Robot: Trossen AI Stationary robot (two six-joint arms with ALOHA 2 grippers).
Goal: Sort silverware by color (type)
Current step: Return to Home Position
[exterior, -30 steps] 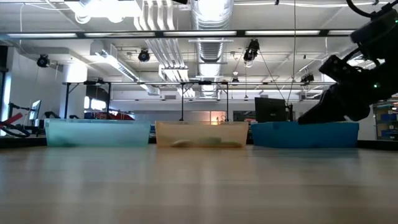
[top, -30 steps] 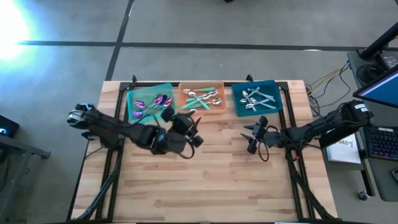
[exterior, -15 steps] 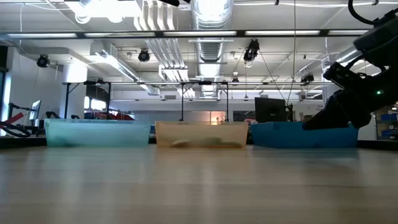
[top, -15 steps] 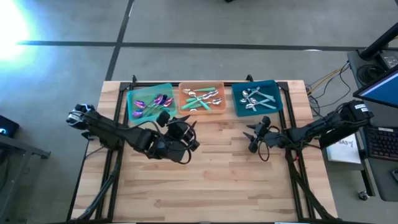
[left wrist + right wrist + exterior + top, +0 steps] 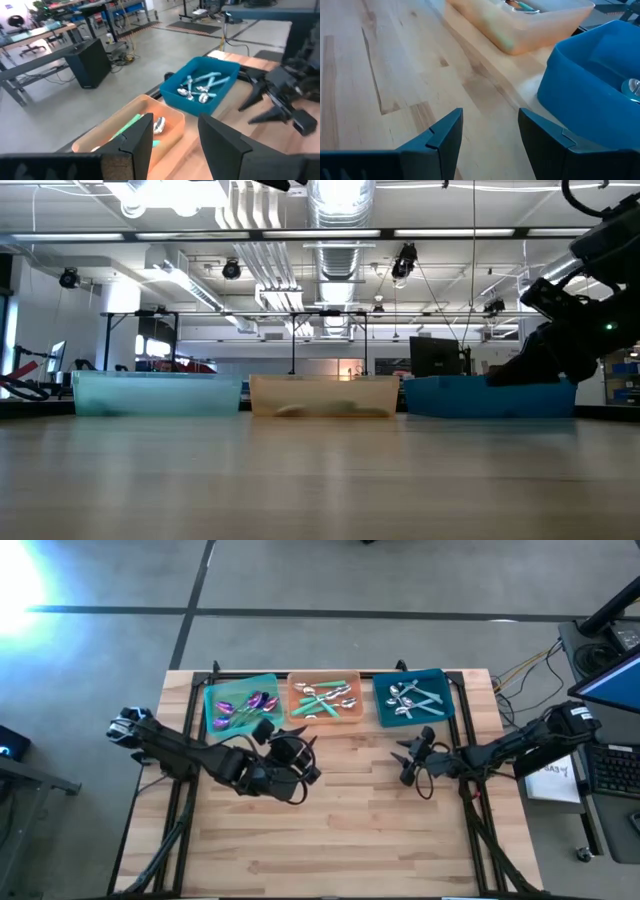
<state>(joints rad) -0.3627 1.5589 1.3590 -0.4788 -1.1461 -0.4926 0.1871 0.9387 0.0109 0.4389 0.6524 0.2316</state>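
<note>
The spoons all lie in three trays lined up along the top edge of the wooden table (image 5: 330, 840), in the upper middle of the overhead frame. The purple-headed spoons (image 5: 245, 704) are in the green tray (image 5: 209, 693) at the left. The silver-headed spoons with green handles (image 5: 326, 697) are in the orange tray (image 5: 326, 721) in the middle. The pale silvery spoons (image 5: 408, 697) are in the blue tray (image 5: 448, 690) at the right.

Just below the trays, near the frame's centre, the two arms face one another across bare planks. The left gripper (image 5: 307, 757) sits below the gap between the green and orange trays, its fingers (image 5: 142, 142) partly open with nothing between them. The right gripper (image 5: 402, 761) sits below the blue tray's left end, its fingers (image 5: 445, 137) likewise parted and empty. The two grippers are well apart, and neither touches a tray or a spoon.
</note>
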